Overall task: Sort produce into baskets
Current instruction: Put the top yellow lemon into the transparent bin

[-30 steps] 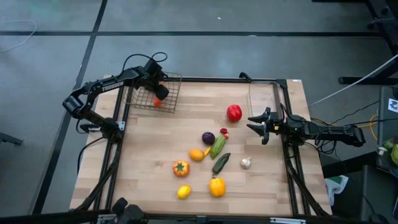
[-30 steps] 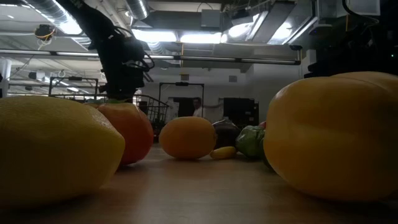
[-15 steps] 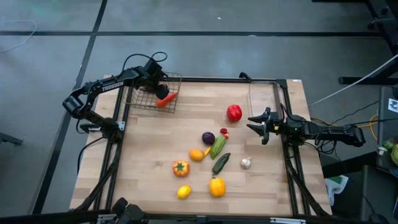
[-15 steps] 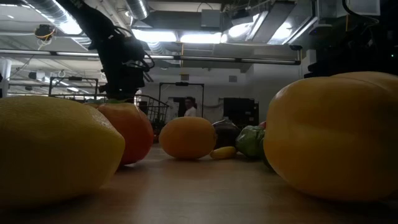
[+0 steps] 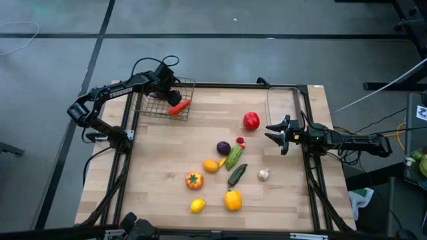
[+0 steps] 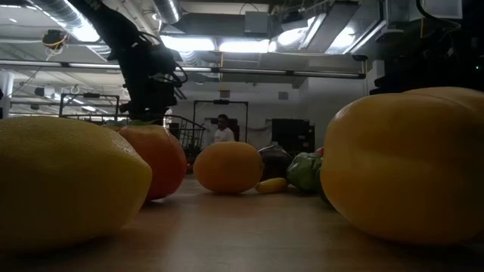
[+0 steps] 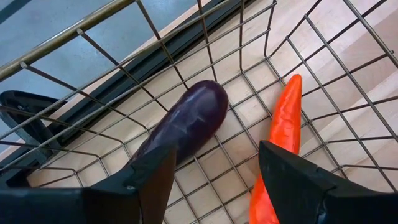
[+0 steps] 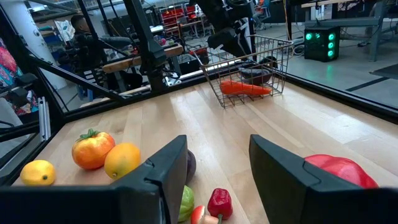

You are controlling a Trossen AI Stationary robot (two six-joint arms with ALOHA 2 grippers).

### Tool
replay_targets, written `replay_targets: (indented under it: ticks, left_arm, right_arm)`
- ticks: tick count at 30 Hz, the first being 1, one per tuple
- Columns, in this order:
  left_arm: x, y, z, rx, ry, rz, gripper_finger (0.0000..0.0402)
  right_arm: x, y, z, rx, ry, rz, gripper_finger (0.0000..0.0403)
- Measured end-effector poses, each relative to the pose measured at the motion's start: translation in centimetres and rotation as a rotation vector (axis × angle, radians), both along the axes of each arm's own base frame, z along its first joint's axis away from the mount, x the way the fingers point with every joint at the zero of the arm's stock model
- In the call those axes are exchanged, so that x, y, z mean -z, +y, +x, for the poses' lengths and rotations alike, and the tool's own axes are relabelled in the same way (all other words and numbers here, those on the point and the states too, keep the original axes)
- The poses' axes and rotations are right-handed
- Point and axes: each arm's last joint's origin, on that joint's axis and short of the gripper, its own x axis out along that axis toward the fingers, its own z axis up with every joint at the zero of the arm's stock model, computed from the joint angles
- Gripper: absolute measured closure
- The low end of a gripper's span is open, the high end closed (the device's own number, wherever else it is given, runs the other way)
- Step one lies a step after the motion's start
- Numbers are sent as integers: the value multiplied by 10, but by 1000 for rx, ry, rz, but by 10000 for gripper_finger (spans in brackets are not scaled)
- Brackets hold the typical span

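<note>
Fingers of your left gripper (image 7: pixel 214 177) stand apart over the wire basket (image 5: pixel 155 107) and hold nothing; between and just beyond them the purple eggplant (image 7: pixel 186 124) lies on the mesh floor, and the orange carrot (image 7: pixel 278 146) lies just beside it, running under the gripper's other finger. From above, you see the carrot (image 5: pixel 178 107) reaching toward the basket's edge nearest the table's middle, with the gripper (image 5: pixel 169 94) directly over the basket.

Your right gripper (image 5: pixel 275 135) hovers at the table's right side, jaws parted and empty, just beside the clear bin (image 5: pixel 281 103). Ahead of its fingers (image 8: pixel 158 180) you have the loose produce on the table: the red pepper (image 5: pixel 251 121) near it, the purple onion (image 5: pixel 223 148), a small red chilli (image 8: pixel 219 202), the green cucumber (image 5: pixel 233 157), a dark green vegetable (image 5: pixel 237 175), the orange (image 8: pixel 122 160), the tomato (image 8: pixel 92 149) and the lemon (image 8: pixel 37 172) farther off. The garlic bulb (image 5: pixel 263 175) and the yellow pepper (image 5: pixel 232 199) lie off to the side of that gripper, nearer the table's front edge. Far behind the table you can make out a person (image 6: pixel 222 131) standing in the room
</note>
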Motion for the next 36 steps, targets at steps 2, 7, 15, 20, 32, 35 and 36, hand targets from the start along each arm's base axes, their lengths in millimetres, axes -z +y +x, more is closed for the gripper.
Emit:
replay_targets:
  ticks: [2,7,15,20,32,35,36]
  left_arm:
    - [0,0,0,0,0,0,176]
    - [0,0,0,-1,-1,0,176]
    - [0,0,0,-7,-4,-2,176]
    - [0,0,0,-25,-13,-6,176]
    - [0,0,0,-42,-21,-11,176]
    - [0,0,0,-42,-22,-11,176]
    - [0,0,0,-42,-22,-11,176]
  right_arm:
    - [0,0,0,0,0,0,230]
    - [0,0,0,2,-6,26,230]
    - [0,0,0,8,-20,98,194]
    - [0,-1,0,37,-33,141,121]
    - [0,-1,0,34,-37,160,30]
    - [0,-1,0,30,-38,160,29]
    - [-1,-1,0,30,-41,160,29]
